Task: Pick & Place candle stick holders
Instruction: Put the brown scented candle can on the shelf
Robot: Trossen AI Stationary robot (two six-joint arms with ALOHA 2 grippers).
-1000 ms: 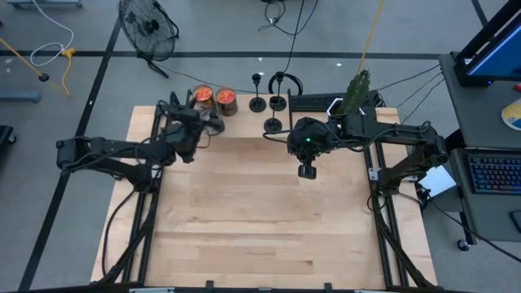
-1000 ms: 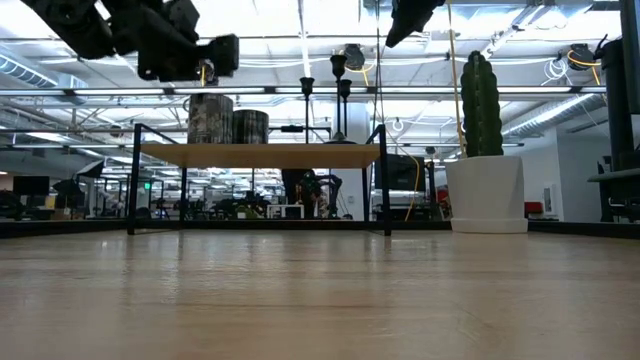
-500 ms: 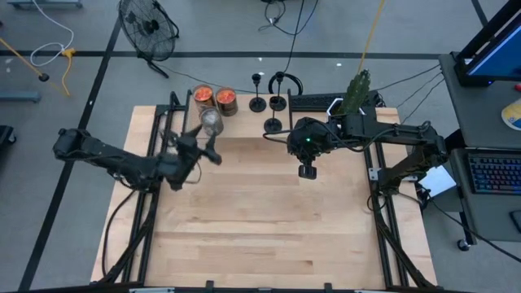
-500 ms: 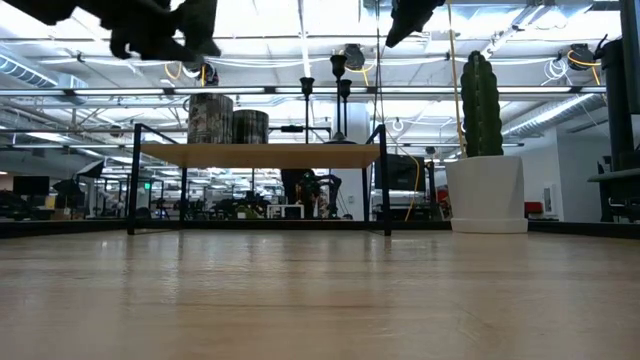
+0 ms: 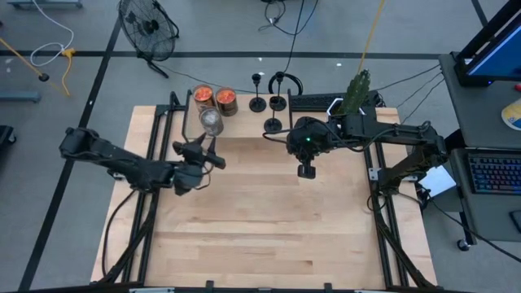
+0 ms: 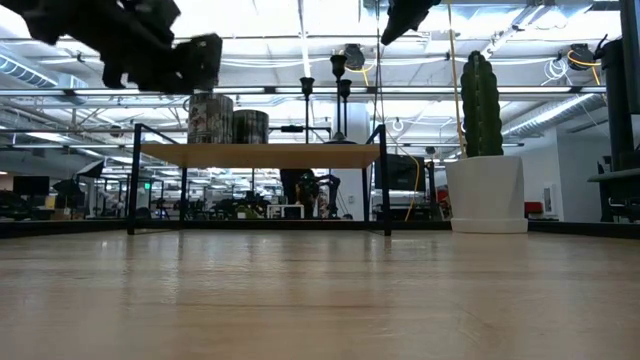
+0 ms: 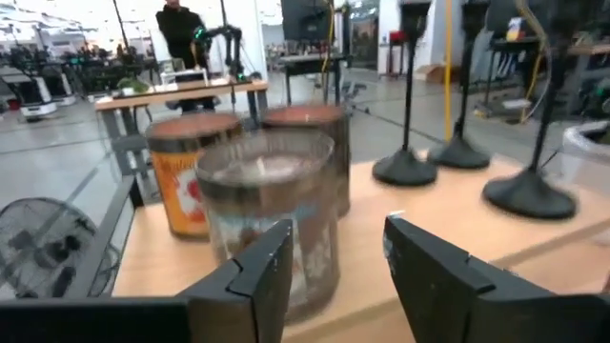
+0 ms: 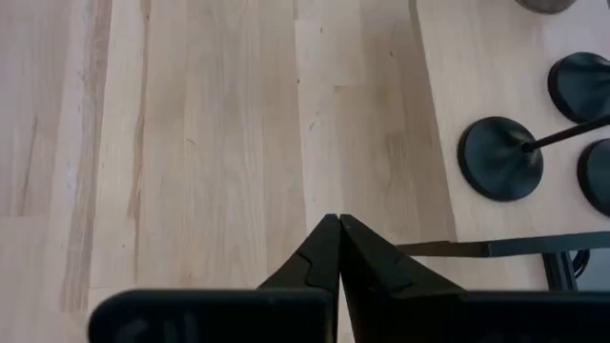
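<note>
Three black candle stick holders stand on their round bases on the raised wooden shelf at the table's far edge; the left wrist view shows them too. My left gripper is open and level, just short of a clear glass jar and pointing at it, with nothing between its fingers. My right gripper hangs shut above the table, near the holders, tilted downward.
Two jars with orange contents stand behind the clear jar on the shelf. A potted cactus stands on the table to the right of the shelf. Bare wooden tabletop lies in front of both arms.
My left gripper has drawn back from the clear jar toward the table's near edge, sinking a little. The jar stays upright on the shelf.
</note>
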